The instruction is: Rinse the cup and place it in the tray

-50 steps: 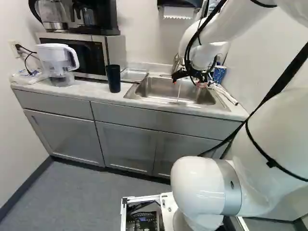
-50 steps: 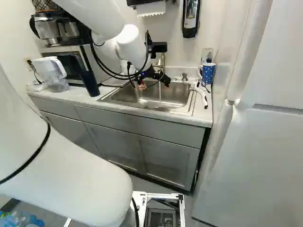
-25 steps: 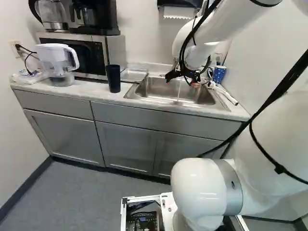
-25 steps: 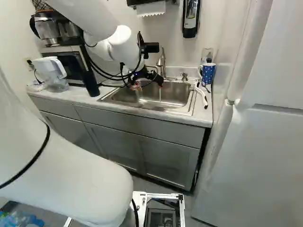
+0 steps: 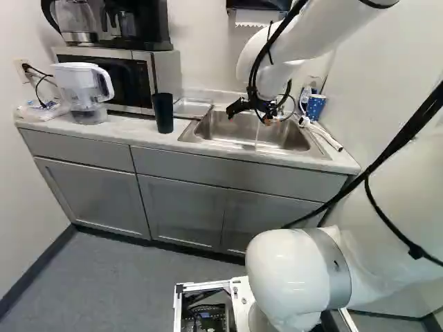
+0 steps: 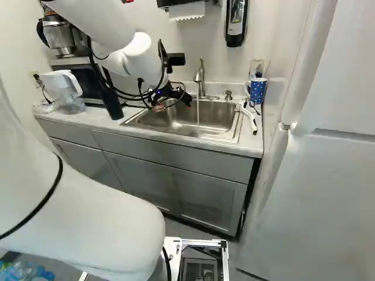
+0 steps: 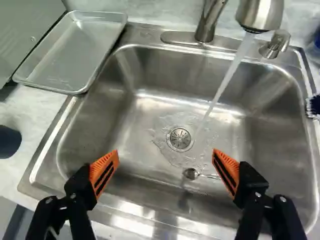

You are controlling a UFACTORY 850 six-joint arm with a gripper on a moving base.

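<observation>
Your gripper (image 7: 165, 155) is over the sink (image 7: 265, 135), fingers spread wide w/ nothing b/w them. The dark cup (image 5: 163, 113), prob. the one you want, stands upright on the counter (image 5: 128, 126), just beside the tray (image 7: 75, 50); a blue mug (image 6: 258, 91) is at the sink's far side, so dbl-check your target. Water (image 7: 225, 82) is running already.

Next step's prob. the pickup. Keep the fingers wide, go to the cup, line up w/ its ctr, then lower so the pads straddle the wall evenly. It looks tall & narrow, so a one-sided nudge could tip it, maybe off the front edge. Stay clear of the tray rim & the pitcher (image 5: 82, 86). Close gently, lift straight up, then rinse ASAP.
</observation>
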